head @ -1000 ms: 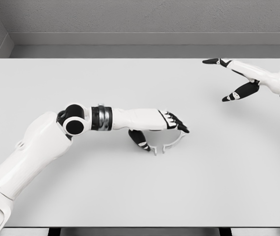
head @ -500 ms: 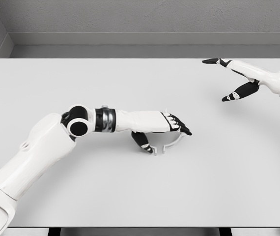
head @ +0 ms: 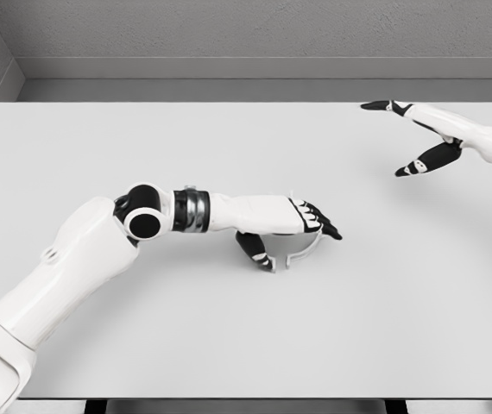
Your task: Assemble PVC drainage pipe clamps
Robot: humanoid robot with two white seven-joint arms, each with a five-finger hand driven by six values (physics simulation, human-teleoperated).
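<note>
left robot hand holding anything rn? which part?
Left robot hand sits over the white clamp ring, thumb at its open end, fingers past the far arc; a closed hold cannot be told. Right robot hand is open and holds nothing.

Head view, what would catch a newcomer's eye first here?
The left hand near the middle of the plain white table, its black-tipped fingers draped over a thin white curved plastic pipe clamp lying there. Then the right hand at the upper right, fingers spread, holding nothing.
</note>
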